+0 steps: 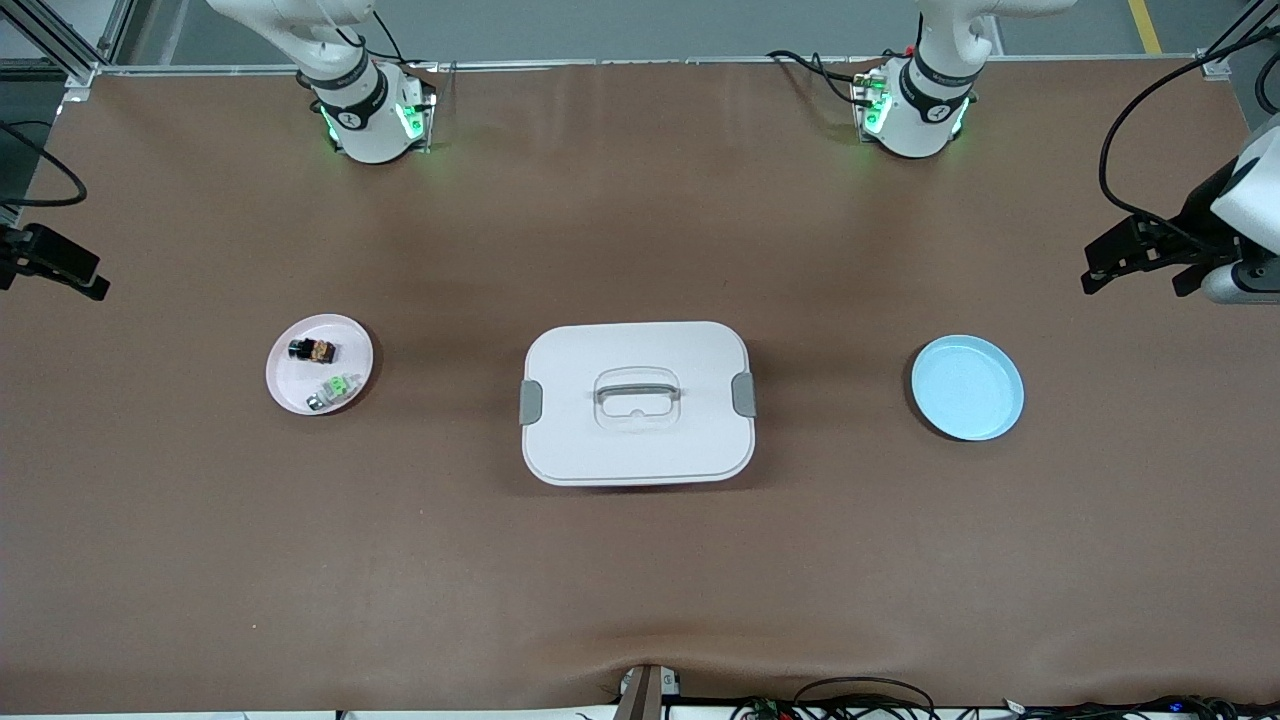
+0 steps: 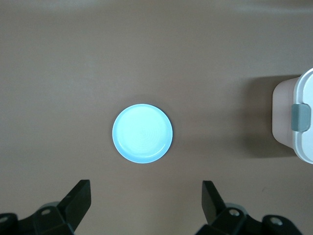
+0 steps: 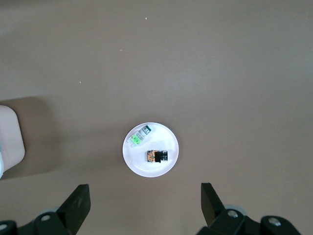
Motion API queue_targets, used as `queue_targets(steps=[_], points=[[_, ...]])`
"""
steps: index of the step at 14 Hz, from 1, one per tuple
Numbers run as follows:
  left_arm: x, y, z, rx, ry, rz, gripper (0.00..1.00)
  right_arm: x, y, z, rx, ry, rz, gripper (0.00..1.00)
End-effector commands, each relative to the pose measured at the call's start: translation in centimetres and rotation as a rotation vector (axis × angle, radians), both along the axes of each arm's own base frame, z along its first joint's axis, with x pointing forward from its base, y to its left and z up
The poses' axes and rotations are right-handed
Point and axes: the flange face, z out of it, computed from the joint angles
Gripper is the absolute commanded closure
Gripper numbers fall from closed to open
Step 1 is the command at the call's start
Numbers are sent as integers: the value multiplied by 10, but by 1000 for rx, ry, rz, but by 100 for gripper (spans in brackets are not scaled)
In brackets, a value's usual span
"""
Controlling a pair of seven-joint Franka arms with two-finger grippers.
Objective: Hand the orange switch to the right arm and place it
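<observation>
1. The right gripper (image 3: pixel 142 205) hangs high over the pink plate (image 1: pixel 290 385) at the right arm's end of the table, fingers wide apart and empty. In the front view only a dark part at the frame edge shows; its finger tips are in view there.
2. The orange switch (image 1: pixel 312 350) lies on the pink plate, with the clear piece (image 1: pixel 336 388) beside it, nearer the camera. Their fine details are too small to make out.
3. The white box (image 1: pixel 637 402) sits mid-table, lid on, contents hidden.
4. The blue plate (image 1: pixel 967 387) lies toward the left arm's end.
5. The left gripper (image 2: pixel 146 205) hangs over the blue plate, fingers spread and empty; the front view cuts off only the arm behind it.
</observation>
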Motion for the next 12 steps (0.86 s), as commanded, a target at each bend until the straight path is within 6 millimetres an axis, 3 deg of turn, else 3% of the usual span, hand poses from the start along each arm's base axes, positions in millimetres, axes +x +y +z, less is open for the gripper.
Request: queue_targets(steps=[1, 3, 6, 12], points=[[0, -1, 5, 8, 4, 14, 0, -1, -1, 3, 13, 8, 64, 0], [0, -1, 5, 7, 3, 25, 0, -11, -3, -6, 24, 99, 127, 0], [0, -3, 5, 7, 4, 22, 0, -9, 18, -6, 19, 97, 198, 0], [0, -2, 5, 7, 4, 24, 0, -3, 6, -7, 21, 57, 168, 0]])
